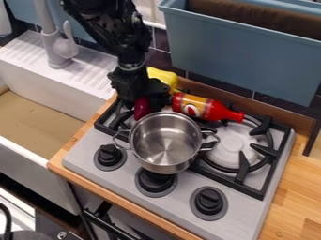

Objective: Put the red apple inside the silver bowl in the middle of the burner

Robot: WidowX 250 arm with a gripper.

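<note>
Fingers (pixel 162 95) of the black two-finger gripper (pixel 143 105) stand narrow, one at each side of the dark red, smooth apple (pixel 142 108), and they seem to hold it between them. How firm this grip is, and whether the apple is free from the black metal grate (pixel 103 123) below, I cannot tell. The apple is just behind the round, shiny silver bowl (pixel 167 140) with two side handles, at its left rear rim, and it is outside of the bowl. So, in my judgement, the grasping part of the task is done or almost done, and the placing is left: the apple must go up, pass over the rim, come above the bowl's bare inside and be released. The bowl already sits near the middle of the grey stove top (pixel 91 151). The black robot arm (pixel 106 26) comes from the upper left edge and slants down, and its wrist points almost straight downward behind the bowl. To the right of the gripper, very near, lies a red plastic bottle with yellow label (pixel 207 108), and a yellow object (pixel 164 78) is behind it. A low sideways move could perhaps knock the rim or this bottle.
</note>
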